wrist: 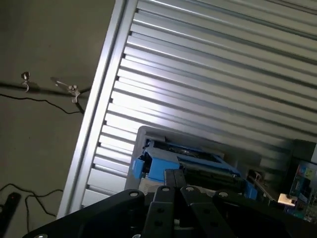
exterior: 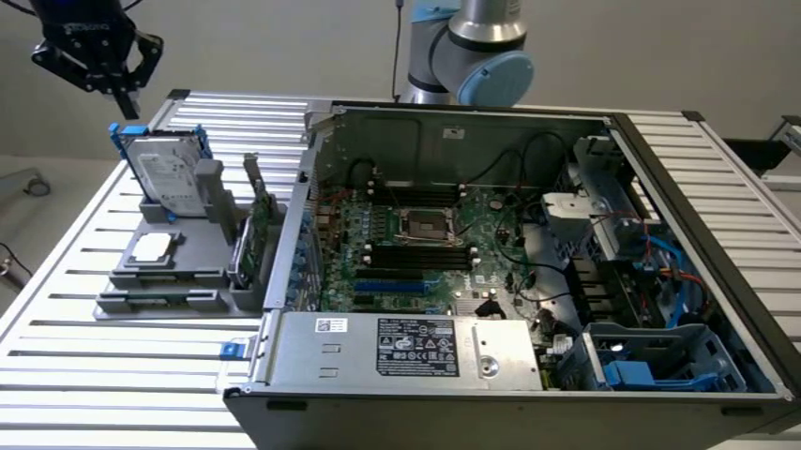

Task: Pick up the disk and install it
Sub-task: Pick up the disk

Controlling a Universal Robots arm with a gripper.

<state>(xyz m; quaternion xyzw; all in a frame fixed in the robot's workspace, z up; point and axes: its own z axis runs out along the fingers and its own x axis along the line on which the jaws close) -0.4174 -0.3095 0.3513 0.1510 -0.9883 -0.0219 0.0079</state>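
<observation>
The pincer (exterior: 126,105) is seen clenched on nothing. The disk (exterior: 169,173) is stood on edge in the grey holder (exterior: 141,277), just beneath the fingertips, its long axis upright.

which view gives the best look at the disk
The exterior view: the disk stands upright in the grey holder, with its white label and blue carrier facing the camera. The wrist view sees the disk edge-on, mostly the top of its blue carrier.

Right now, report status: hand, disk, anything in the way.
Hand shut, empty, above disk, not touching. Disk upright in grey holder, untouched. Nothing between hand and disk.
</observation>
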